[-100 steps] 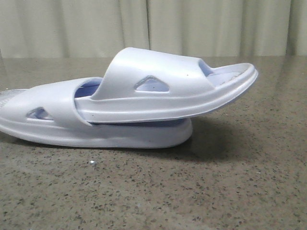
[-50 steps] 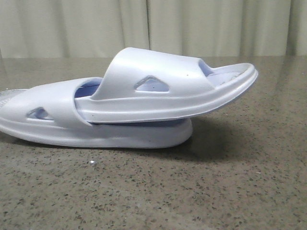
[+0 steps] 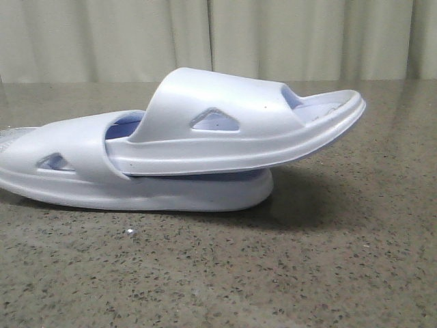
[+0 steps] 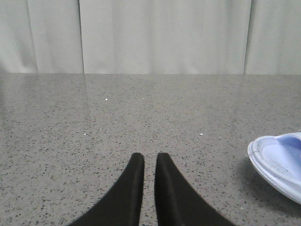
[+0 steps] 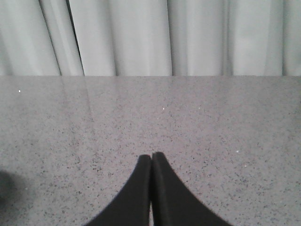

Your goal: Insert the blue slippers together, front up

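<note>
The two blue slippers lie nested on the table in the front view. The lower slipper (image 3: 75,171) lies flat with its strap at the left. The upper slipper (image 3: 225,137) is pushed under that strap, and its free end (image 3: 341,113) sticks out to the right, tilted up off the table. One slipper's end also shows in the left wrist view (image 4: 280,165). My left gripper (image 4: 146,157) is empty over bare table to the left of that end, fingers a narrow slit apart. My right gripper (image 5: 151,156) is shut and empty over bare table. Neither gripper shows in the front view.
The speckled grey stone tabletop (image 3: 273,273) runs back to a pale curtain (image 3: 218,34). A dark shadow lies at the edge of the right wrist view (image 5: 7,186).
The upper slipper has shifted very slightly to the left. Nothing else has visibly changed.
</note>
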Action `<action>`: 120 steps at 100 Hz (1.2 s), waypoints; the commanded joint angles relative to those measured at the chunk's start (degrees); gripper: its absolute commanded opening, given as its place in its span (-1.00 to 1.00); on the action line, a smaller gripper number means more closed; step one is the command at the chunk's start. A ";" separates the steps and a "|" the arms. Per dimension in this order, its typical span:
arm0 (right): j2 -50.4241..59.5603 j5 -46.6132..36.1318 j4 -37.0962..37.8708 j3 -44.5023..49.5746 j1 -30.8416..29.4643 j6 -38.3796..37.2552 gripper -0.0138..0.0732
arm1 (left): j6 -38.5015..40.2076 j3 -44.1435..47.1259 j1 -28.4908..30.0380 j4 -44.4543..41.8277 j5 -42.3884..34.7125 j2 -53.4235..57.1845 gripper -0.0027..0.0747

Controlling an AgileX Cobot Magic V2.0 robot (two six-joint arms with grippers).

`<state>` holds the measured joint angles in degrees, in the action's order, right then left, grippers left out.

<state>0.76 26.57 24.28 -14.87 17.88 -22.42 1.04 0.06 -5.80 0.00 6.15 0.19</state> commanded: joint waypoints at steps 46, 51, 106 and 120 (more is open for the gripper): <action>0.90 -16.85 -23.70 8.48 -19.75 19.11 -0.93 | 0.57 0.55 0.00 0.00 -4.71 1.78 -0.89; 0.90 -17.10 -23.70 9.04 -19.79 19.11 -0.93 | 0.57 0.55 0.00 0.00 -4.71 1.78 -0.89; 0.90 -23.23 -20.81 15.34 -17.85 18.87 -0.93 | 0.57 0.55 0.00 0.00 -4.71 1.78 -0.89; 0.90 -24.03 -20.81 16.64 -17.23 18.33 -0.93 | 0.57 0.55 0.00 0.00 -4.71 1.78 -0.89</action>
<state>0.76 7.91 2.77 0.51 0.31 -3.96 1.04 0.06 -5.80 0.00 6.15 0.19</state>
